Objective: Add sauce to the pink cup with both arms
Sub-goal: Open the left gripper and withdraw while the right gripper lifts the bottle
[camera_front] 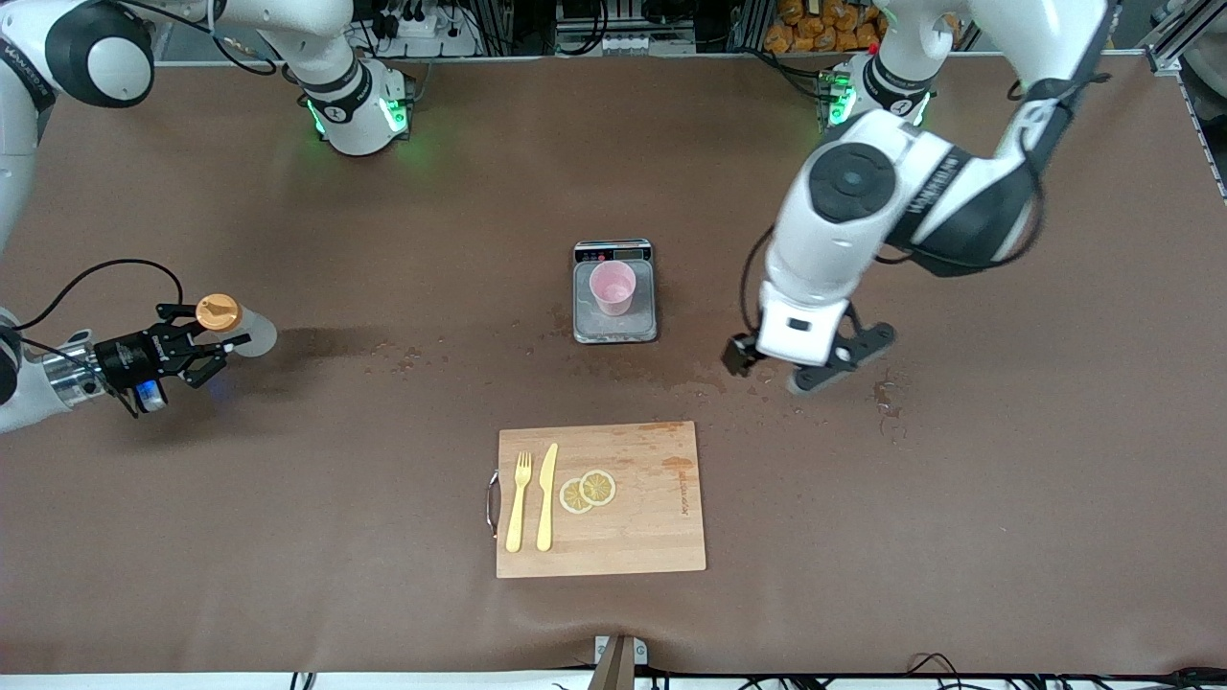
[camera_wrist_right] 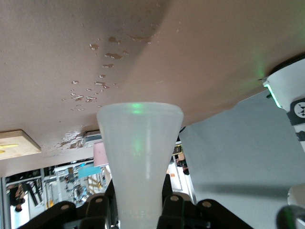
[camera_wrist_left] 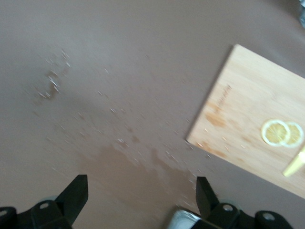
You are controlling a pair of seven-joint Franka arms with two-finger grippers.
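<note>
Front view: right gripper was clamped on the sauce bottle, held tilted in the air over the right arm's end of the table, while the pink cup stood upright on the grey scale, well apart from it; the left gripper hung with fingers spread and empty above wet spots toward the left arm's end, near the scale. Left wrist view: both black fingertips stood wide apart over the stained table, with the cutting board and its lemon slices nearby. Right wrist view: the whitish bottle filled the grip between the fingers, the cup small in the distance.
</note>
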